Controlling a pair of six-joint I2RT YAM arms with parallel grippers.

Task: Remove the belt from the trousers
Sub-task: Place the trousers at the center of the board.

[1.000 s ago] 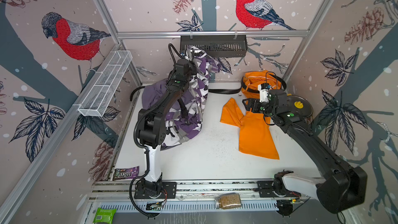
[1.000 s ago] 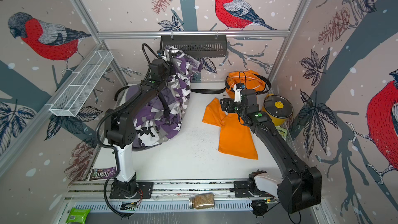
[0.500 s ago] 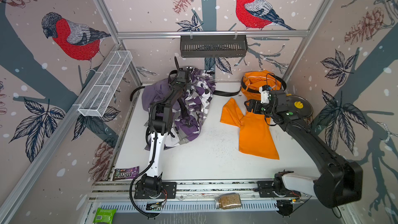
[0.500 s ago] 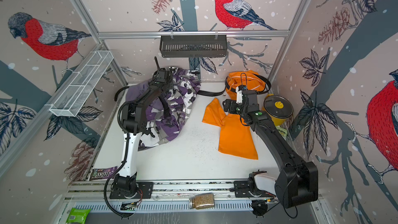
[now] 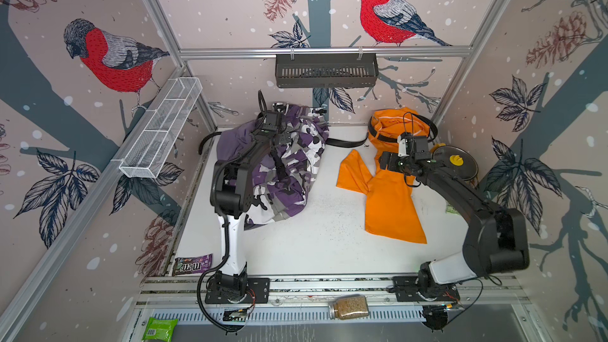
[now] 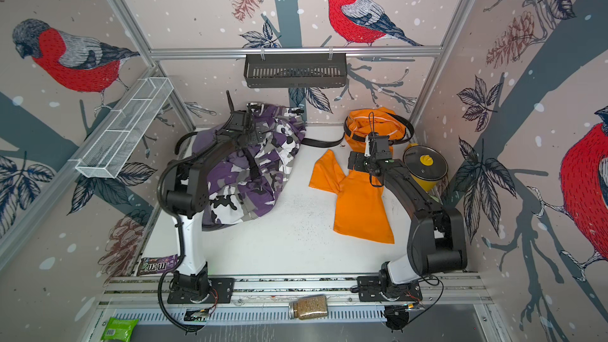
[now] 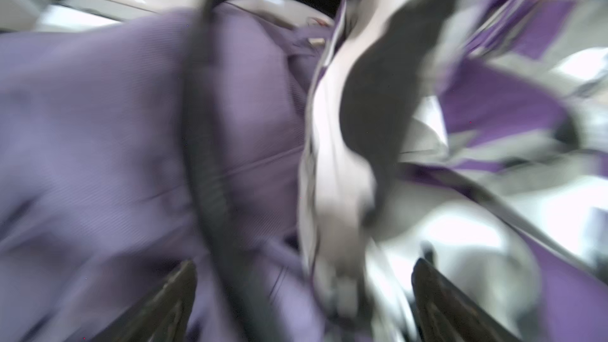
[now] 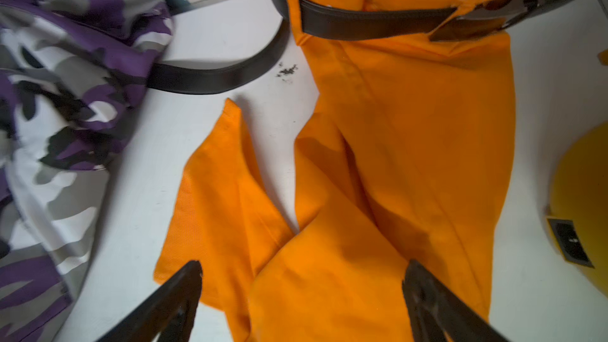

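**Change noted.** The camouflage trousers (image 5: 296,159), which a second ago were hoisted by the left arm up to the black basket (image 5: 325,70), now lie slumped on the table (image 5: 312,235). They sit below that basket and to its left, partly over the lilac trousers (image 5: 237,139). The left arm has let go of them. Judgement: neither arm has a hold on anything, so the removal proper is not yet begun.

**Right gripper** (image 8: 303,263): nearest the viewer, below the basket and to its right. The jaws are spread wide and hold nothing, and it hangs above the legs of the orange trousers (image 5: 388,199) without touching the cloth.

**Belt** (image 8: 371,21): further back, under the basket's right end. It is black and threaded round the orange waistband with the buckle closed. Its free tail runs across the table to the edge of the camouflage heap.

**Left gripper** (image 7: 305,263): farthest back, just below the basket's left end. The jaws are wide and empty over the seam between lilac and camouflage cloth. The wrist view is blurred. A dark band (image 7: 204,133) crosses the lilac cloth there — whether strap or cable cannot be told.
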